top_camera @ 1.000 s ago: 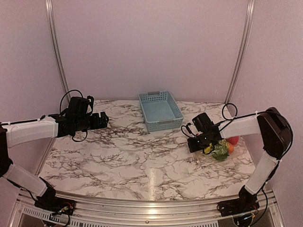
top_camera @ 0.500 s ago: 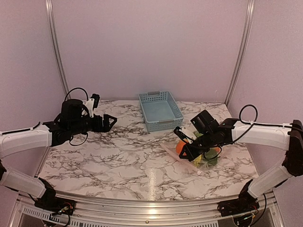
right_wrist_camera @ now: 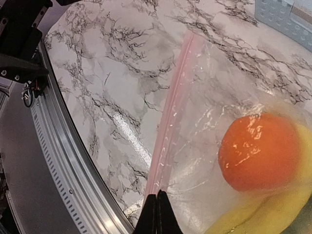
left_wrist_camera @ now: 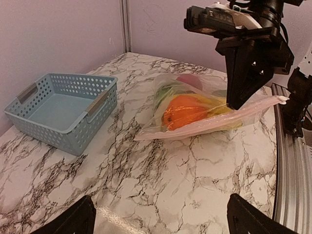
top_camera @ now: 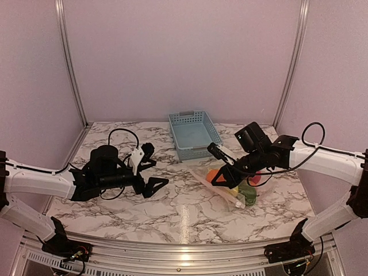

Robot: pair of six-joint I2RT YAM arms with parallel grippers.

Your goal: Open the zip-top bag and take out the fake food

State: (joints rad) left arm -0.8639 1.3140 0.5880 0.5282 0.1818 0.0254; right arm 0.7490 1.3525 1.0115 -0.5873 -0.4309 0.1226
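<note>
The clear zip-top bag [top_camera: 229, 185] lies right of centre on the marble table, its pink zip strip [right_wrist_camera: 171, 113] facing the left arm. My right gripper [right_wrist_camera: 157, 208] is shut on the strip's middle and holds that part slightly raised [left_wrist_camera: 233, 103]. Inside the bag is the fake food: an orange ball [right_wrist_camera: 258, 151], a yellow banana [right_wrist_camera: 265, 217], a pink-red fruit [left_wrist_camera: 187, 79] and green pieces [top_camera: 248, 194]. My left gripper [top_camera: 155, 169] hovers well above the table left of the bag, jaws open wide and empty, fingertips [left_wrist_camera: 68, 222] well short of the bag.
A light blue lattice basket [top_camera: 194, 135] stands empty at the back centre, just behind the bag's far end [left_wrist_camera: 58, 109]. The metal rail of the table's near edge [right_wrist_camera: 73, 161] runs well away from the right gripper.
The right gripper has pulled the bag leftward from the right edge toward the centre. The left arm has swung right, now pointing at the bag.
</note>
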